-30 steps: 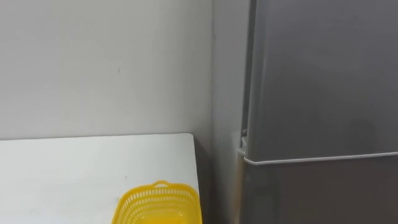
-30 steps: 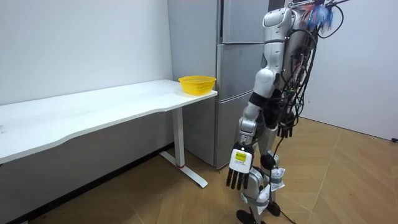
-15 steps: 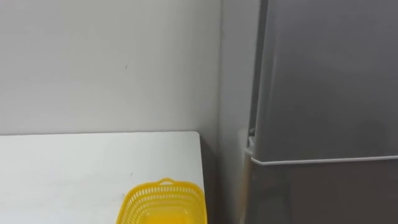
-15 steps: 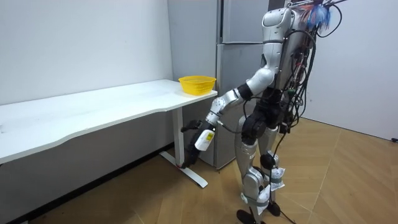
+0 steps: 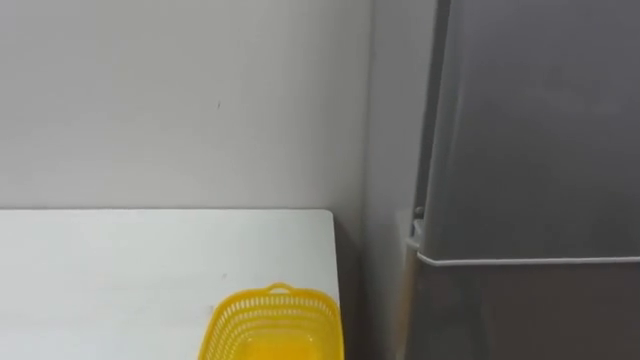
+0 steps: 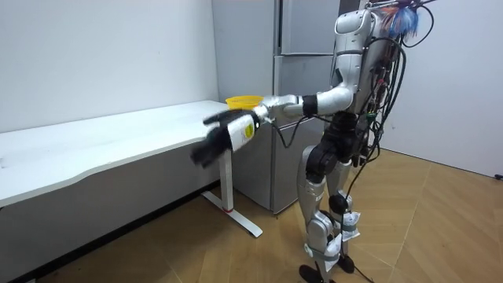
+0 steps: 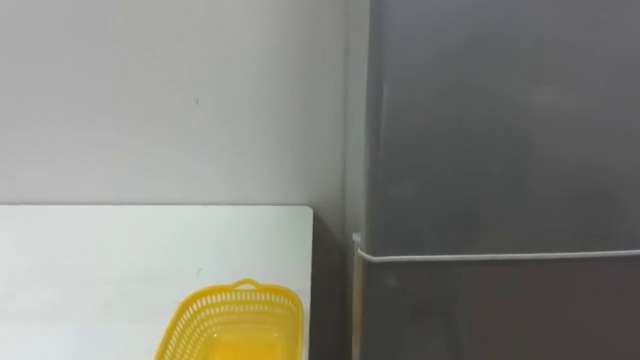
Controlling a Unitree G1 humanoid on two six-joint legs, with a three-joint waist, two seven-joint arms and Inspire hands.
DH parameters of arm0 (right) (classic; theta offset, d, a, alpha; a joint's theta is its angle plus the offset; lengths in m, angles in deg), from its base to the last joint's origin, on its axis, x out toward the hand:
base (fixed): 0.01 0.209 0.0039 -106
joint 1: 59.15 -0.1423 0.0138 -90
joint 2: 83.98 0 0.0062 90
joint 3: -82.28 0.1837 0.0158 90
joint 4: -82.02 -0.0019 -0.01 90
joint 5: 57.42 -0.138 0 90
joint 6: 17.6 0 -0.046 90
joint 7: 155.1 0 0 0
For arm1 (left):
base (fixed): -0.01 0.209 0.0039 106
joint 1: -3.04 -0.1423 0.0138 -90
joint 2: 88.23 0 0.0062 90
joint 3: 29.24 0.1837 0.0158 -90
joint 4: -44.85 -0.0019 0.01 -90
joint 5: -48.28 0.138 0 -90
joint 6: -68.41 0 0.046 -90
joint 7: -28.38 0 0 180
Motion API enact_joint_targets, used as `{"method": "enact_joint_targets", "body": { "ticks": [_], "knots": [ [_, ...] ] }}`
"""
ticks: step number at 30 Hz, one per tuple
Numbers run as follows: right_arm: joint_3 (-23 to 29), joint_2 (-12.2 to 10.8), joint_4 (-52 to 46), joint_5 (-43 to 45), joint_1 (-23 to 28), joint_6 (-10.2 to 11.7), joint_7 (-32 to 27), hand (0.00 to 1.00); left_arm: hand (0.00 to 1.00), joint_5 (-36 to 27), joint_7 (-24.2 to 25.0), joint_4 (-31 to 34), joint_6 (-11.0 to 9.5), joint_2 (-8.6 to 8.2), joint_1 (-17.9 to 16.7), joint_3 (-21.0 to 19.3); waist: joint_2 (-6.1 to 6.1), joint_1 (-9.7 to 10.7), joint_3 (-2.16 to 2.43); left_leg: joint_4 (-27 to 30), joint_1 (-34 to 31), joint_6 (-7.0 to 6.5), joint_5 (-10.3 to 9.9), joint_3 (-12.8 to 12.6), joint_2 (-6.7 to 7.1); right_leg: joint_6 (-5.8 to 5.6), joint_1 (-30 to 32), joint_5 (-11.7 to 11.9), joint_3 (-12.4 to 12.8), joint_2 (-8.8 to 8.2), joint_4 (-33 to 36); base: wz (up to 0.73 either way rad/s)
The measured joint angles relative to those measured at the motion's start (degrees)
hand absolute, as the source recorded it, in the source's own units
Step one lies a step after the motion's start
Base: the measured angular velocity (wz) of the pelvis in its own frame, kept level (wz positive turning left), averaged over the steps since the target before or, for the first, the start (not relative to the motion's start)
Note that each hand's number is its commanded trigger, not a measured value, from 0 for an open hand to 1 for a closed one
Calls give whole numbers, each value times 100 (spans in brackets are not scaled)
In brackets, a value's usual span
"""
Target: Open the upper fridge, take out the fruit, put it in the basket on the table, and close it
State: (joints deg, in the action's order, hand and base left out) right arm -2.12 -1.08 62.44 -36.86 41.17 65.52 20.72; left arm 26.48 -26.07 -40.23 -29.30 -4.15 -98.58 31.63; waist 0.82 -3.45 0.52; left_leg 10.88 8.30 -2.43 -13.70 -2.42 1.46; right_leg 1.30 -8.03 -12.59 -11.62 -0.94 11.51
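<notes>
One hand: left hand (image 6: 222,137), held out at table (image 5: 120,270) height; finger state cannot be told.
Upper fridge door (image 5: 540,130): shut.
Hazard: yellow basket (image 5: 275,322) may be knocked by the arm.

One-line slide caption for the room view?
G1 facing the closed fridge, left hand held out toward the table, yellow basket on the table's end by the fridge.
</notes>
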Motion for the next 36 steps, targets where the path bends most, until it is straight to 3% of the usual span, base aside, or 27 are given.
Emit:
{"method": "enact_joint_targets", "body": {
  "ticks": [5,9,10,12,16,18,23,25,29,34,36],
  "knots": [
    [-33,-2,5,2,-10,86,89,0,0,674,172,1198,-3,35,89,115,33,52,-15,52,-94,-8,-1,143,29,-8,12,-7,-26,-4,3,6],
    [-61,0,127,12,-45,243,245,0,0,744,558,2087,-32,120,220,259,-2,171,-45,87,-82,-7,-1,160,27,-6,-31,-5,-79,-9,-76,7],
    [-60,1,142,6,-65,236,260,0,0,780,748,2227,-35,206,332,363,13,172,-47,91,-84,-7,-1,160,24,-6,-32,-6,-82,-9,-76,0],
    [-61,13,213,-2,-126,256,313,0,0,725,1115,2474,-35,275,468,505,-1,206,-96,85,-82,-7,-1,174,20,-6,-34,-6,-77,-8,-92,0],
    [-65,14,386,-9,-246,259,455,0,0,452,2036,2831,-38,289,571,839,78,362,-119,60,-87,-8,-1,174,19,-8,-12,-6,-57,-3,-114,0],
    [-72,13,382,20,-257,252,482,0,0,321,2372,2849,6,363,605,1047,98,469,-101,68,-113,-8,-1,173,22,-8,-5,-6,-67,-4,-95,2],
    [-71,22,366,146,-297,205,660,0,0,325,3603,2892,247,417,1382,1709,118,624,-90,78,-168,-9,3,100,18,-6,16,-5,-39,-6,-95,-3],
    [-136,23,373,144,-299,181,689,0,0,244,4039,2893,368,417,1494,1887,131,652,-82,78,-155,-9,4,68,16,-6,24,-5,19,-3,-96,-15],
    [-196,39,373,223,-355,102,785,0,0,107,4958,2807,725,420,1506,2370,129,777,-82,56,-145,-8,5,15,2,-6,42,-5,52,-3,-86,-4],
    [-199,115,377,224,-486,49,809,0,0,-69,5719,2663,1201,440,1504,2783,142,871,-73,54,-163,-8,5,-56,-10,-7,86,-3,82,-1,-89,-4],
    [-209,156,377,223,-511,37,807,0,0,-133,5921,2665,1278,471,1505,2860,165,911,-58,69,-173,-8,4,-68,-11,-7,118,-3,88,-3,-90,-2]
  ]
}}
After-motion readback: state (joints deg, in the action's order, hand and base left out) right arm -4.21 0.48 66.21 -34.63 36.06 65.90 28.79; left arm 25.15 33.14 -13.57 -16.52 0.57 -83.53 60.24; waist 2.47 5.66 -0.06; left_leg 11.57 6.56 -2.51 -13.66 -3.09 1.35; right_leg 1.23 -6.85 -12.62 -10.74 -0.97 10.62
